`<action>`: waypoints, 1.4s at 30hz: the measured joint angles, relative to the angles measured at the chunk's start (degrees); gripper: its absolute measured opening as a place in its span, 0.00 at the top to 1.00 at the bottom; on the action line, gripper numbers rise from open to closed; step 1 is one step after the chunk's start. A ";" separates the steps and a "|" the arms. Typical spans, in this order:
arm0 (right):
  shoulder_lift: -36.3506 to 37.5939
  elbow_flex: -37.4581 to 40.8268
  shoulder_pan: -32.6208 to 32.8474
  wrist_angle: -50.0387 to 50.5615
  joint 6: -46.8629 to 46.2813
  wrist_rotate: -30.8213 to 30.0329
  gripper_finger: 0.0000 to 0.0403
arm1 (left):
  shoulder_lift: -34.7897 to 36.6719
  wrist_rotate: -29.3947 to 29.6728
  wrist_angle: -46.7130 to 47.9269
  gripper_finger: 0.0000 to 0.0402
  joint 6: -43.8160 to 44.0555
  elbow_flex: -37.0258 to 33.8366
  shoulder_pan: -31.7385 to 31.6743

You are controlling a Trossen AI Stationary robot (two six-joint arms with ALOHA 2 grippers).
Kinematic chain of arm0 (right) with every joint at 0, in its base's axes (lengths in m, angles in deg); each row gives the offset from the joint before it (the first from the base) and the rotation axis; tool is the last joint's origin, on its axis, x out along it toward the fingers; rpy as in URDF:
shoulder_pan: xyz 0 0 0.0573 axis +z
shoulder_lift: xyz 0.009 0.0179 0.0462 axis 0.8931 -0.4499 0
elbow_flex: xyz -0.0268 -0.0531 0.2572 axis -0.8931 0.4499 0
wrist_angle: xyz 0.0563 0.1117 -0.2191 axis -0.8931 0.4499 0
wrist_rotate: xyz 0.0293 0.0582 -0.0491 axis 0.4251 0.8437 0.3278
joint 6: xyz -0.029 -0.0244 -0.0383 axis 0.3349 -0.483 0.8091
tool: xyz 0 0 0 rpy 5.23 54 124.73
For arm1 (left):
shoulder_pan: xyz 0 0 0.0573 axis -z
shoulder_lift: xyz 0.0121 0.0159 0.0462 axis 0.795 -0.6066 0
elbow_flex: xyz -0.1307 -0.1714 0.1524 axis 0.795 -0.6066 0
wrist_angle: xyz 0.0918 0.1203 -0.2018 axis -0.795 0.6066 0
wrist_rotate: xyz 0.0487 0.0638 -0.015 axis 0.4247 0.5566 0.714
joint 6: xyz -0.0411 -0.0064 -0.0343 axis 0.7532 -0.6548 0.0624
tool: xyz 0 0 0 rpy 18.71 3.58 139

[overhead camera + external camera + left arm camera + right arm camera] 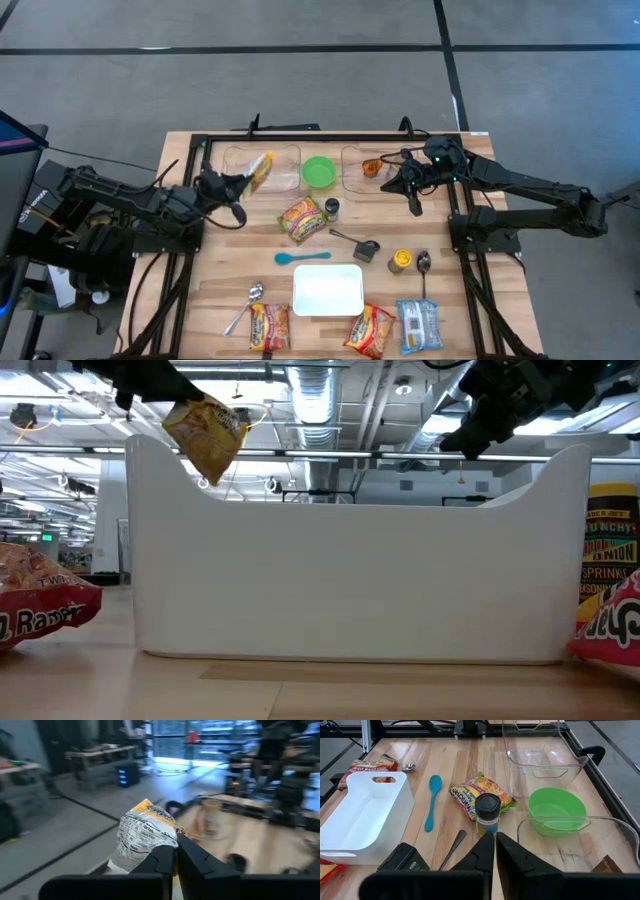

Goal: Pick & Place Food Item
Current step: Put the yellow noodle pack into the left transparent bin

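A yellow-and-white food packet (261, 170) with a printed label (142, 835) is held in the air over the left clear container (285, 180) at the table's far side. My left gripper (243, 183) is shut on it. In the low view the packet (205, 435) hangs tilted, high above the white bin (350, 580). My right gripper (414, 205) is shut on nothing and hovers by the right clear container (352, 172); its fingers (495, 845) point toward a dark-capped spice jar (487, 812). My left gripper pinches the packet's near end (157, 851) between its two fingers. The fingers come level from the table's left. The packet sticks out past the fingertips, tilted and lifted clear of the container and the table.
A green bowl (319, 171) sits between the two clear containers. A ramen packet (303, 218), a teal spoon (302, 257), a black object (366, 250) and a small yellow jar (400, 261) lie mid-table. More packets (268, 326) and spoons (423, 263) flank the white bin (328, 290) near the front.
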State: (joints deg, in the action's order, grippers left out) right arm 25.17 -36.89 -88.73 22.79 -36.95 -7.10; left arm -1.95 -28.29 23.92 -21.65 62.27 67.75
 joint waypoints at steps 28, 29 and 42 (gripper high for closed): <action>0.00 0.00 0.02 0.01 0.00 0.02 0.97 | 0.00 -0.69 -8.89 0.99 4.03 -12.79 -23.11; 0.00 0.00 0.00 0.01 0.00 0.02 0.97 | -0.01 -0.72 -8.90 0.99 4.73 -13.47 -23.74; 0.00 0.00 0.02 0.00 0.00 0.02 0.97 | 0.01 -0.92 -14.41 0.99 8.99 -21.19 -27.15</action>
State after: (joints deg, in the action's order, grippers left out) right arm 25.17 -36.89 -88.71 22.79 -36.95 -7.08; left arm -1.94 -29.21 9.51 -12.66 41.08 40.60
